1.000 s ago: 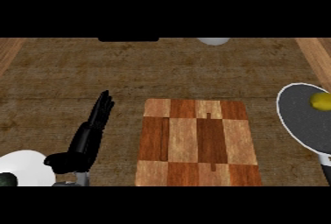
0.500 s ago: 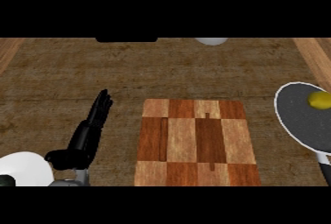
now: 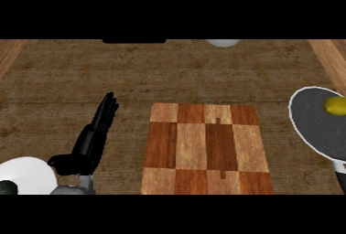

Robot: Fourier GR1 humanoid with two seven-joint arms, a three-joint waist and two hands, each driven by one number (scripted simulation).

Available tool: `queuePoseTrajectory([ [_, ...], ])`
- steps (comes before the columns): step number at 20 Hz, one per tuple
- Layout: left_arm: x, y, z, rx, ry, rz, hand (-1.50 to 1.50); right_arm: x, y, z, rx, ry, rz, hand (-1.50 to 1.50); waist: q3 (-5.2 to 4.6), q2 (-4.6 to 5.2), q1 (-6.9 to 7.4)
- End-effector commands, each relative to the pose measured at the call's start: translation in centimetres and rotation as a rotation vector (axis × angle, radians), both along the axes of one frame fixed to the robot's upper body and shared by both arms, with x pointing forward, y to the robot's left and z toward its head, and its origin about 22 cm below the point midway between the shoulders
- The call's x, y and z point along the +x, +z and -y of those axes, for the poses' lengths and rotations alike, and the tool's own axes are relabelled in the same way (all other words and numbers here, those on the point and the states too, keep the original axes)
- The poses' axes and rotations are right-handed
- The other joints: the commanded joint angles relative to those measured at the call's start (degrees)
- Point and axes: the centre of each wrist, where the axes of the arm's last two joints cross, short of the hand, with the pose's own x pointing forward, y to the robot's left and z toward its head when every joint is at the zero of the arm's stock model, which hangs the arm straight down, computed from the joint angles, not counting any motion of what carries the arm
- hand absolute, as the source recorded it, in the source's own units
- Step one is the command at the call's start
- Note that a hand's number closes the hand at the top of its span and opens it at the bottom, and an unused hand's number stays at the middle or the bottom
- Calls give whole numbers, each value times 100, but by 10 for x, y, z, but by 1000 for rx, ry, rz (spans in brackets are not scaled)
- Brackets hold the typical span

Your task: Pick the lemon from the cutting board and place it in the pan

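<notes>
- The counter is the largest thing: a brown, rough-looking top that fills the view, with a lighter wooden strip along its left and right edges.
- The cutting board lies in the middle, a checker of dark and light wood, long axis running away from the robot. Nothing lies on it.
- The pan, dark with a pale rim, sits at the right edge, partly cut off, apart from the board.
- The left hand rests left of the board, fingers straight and pressed together, pointing away, holding nothing.
- The lemon lies inside the pan near its far side; it looks round, so I cannot tell its long axis.
- A pale round thing and a dark one show at the far edge.
</notes>
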Motion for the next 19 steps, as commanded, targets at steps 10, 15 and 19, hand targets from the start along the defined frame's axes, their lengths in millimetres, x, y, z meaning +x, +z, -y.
queuePoseTrajectory([
  [10,-7,3,13,-10,-7,4,0,-39,11,-16,-61,-38,-83,-150,1,5,15],
  [15,-14,-2,5,-19,-2,-9,0,-49,1,-20,-81,-25,-107,-150,2,5,18],
  [19,-6,6,-1,-11,-19,10,0,-40,1,-22,-168,-79,-105,-150,2,5,18],
])
